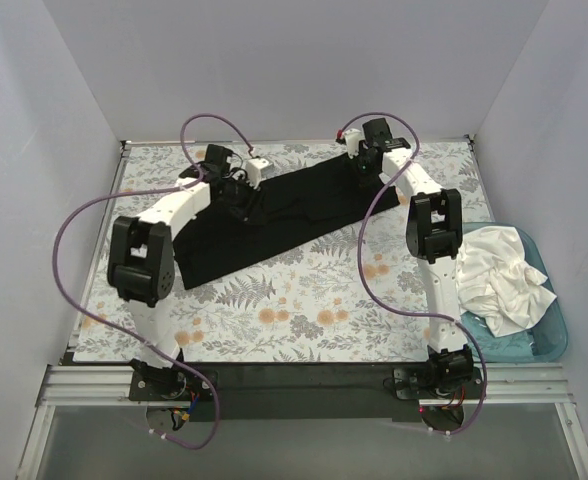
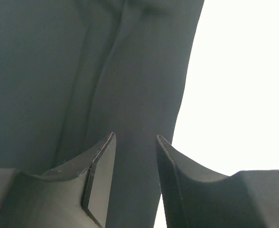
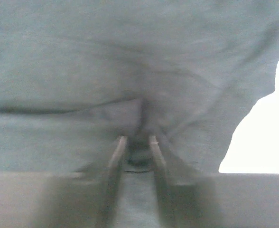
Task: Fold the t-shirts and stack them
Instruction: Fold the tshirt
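Your right gripper [image 3: 136,139] looks part open over the black t-shirt [image 1: 274,215], which lies spread on the floral sheet [image 1: 304,300]. The left gripper [image 2: 135,136] sits unclenched over its edge. I'd grab with both, then lift both corners evenly so the fold lands straight.

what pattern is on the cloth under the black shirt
The cloth has grey leaves and orange flowers on white; top external view shows it best.

T-shirt [image 1: 284,215] on sheet [image 1: 304,300], other t-shirts [image 1: 499,275] in tub [image 1: 557,345]
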Robot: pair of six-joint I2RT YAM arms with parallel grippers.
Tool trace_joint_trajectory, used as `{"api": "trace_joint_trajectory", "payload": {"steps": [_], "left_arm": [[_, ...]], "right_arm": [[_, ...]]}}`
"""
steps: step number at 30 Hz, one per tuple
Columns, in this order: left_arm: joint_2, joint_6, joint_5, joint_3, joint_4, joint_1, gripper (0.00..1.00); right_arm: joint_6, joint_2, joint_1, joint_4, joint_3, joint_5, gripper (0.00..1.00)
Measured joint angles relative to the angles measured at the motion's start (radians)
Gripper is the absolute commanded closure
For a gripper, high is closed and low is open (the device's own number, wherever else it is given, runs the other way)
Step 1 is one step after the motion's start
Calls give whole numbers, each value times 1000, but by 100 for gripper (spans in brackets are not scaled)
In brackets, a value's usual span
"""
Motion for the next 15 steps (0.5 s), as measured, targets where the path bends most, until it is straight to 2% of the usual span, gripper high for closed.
{"api": "trace_joint_trajectory", "payload": {"steps": [4, 8, 12, 15], "left_arm": [[-181, 142, -81, -106, -78, 53, 66], [-232, 279, -169, -215, -102, 66, 68], [-203, 368, -255, -313, -126, 57, 68], [-170, 411, -313, -338, -127, 53, 68]], "right_arm": [[-23, -5, -2, 86, 10, 56, 44], [-18, -108, -6, 149, -82, 54, 29], [-5, -285, -6, 168, -163, 31, 21], [7, -416, -6, 176, -191, 12, 20]]}}
